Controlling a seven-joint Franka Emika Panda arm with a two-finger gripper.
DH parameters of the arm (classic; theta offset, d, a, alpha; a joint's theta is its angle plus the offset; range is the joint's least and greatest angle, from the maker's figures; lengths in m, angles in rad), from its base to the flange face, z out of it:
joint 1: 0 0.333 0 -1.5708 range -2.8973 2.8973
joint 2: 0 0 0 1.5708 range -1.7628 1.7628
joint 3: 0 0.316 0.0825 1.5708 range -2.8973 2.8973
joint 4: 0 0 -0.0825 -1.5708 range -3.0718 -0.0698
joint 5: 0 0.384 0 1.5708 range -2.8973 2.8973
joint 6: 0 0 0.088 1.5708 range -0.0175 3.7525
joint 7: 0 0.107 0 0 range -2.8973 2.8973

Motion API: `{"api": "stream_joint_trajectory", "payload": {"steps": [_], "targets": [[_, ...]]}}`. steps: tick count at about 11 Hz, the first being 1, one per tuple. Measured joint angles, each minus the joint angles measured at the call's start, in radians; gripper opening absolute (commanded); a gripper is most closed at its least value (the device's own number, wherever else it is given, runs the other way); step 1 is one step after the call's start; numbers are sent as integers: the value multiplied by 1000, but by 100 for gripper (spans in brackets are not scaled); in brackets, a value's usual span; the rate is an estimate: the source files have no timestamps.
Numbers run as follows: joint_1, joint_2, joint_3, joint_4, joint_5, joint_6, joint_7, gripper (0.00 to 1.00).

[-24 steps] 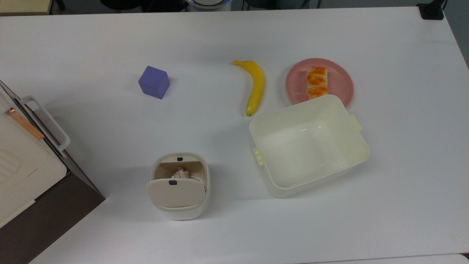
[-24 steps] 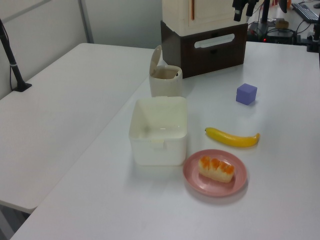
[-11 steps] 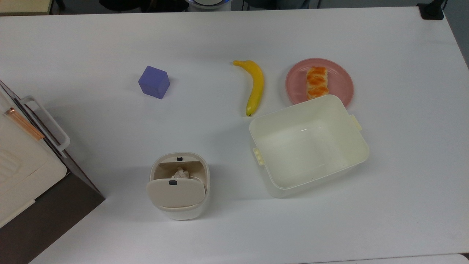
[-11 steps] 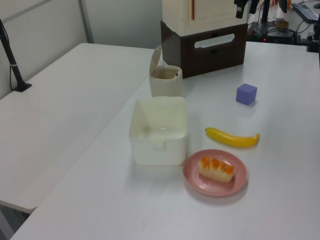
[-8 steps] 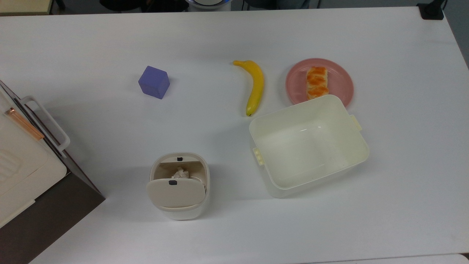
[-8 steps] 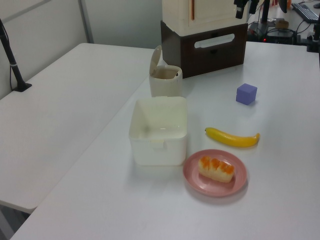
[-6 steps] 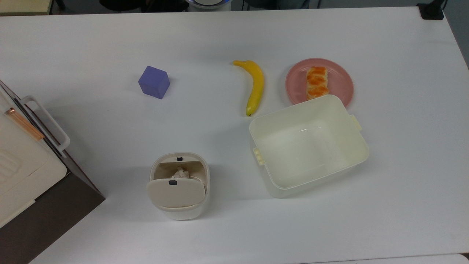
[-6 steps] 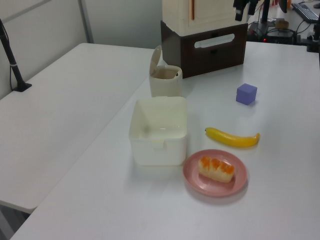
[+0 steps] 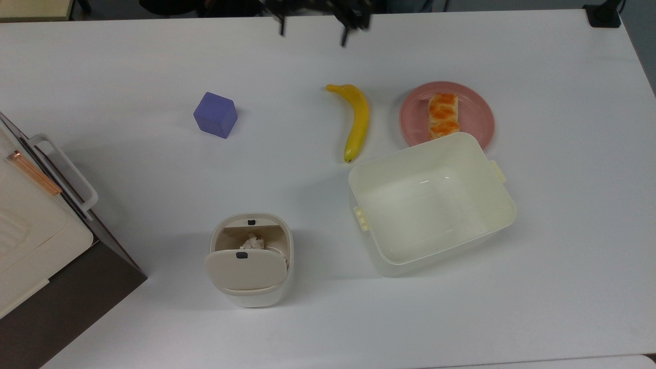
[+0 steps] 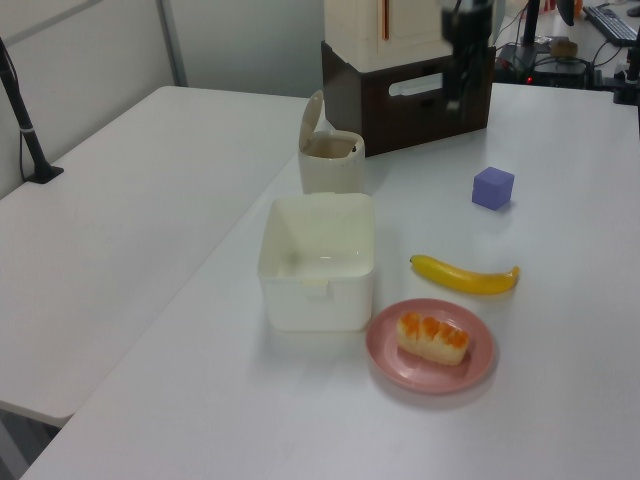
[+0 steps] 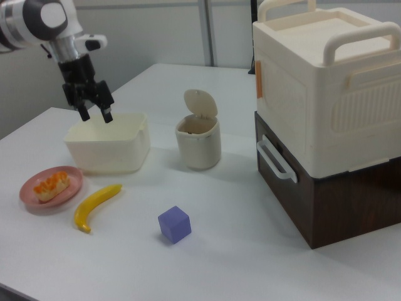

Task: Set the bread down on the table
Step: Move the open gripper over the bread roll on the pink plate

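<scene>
— What colours does the bread (image 9: pixel 443 116) carry?
— A golden-orange top broken into patches, with pale cream sides. It lies on a pink plate (image 9: pixel 474 117), at three o'clock from a plain yellow banana (image 9: pixel 357 121).
— And the rest?
— The table (image 9: pixel 564 205) is white. The cube (image 9: pixel 215 115) is violet, the open box (image 9: pixel 432 202) and the small bin (image 9: pixel 250 259) cream. The gripper (image 11: pixel 93 113) is black, on a white and black arm (image 11: pixel 37 22). The cabinet (image 11: pixel 326 119) is cream over dark brown.
</scene>
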Motion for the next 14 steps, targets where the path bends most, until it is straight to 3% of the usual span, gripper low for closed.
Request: {"api": "stream_joint_trajectory", "payload": {"steps": [3,7,10,12,14], "targets": [[147,116,2,-1,-93,25,149,100],[261,179,3,0,-103,26,216,100],[364,245,3,-14,-159,26,298,100],[416,284,4,-15,-167,27,355,100],[431,292,4,-15,-129,97,365,100]]}}
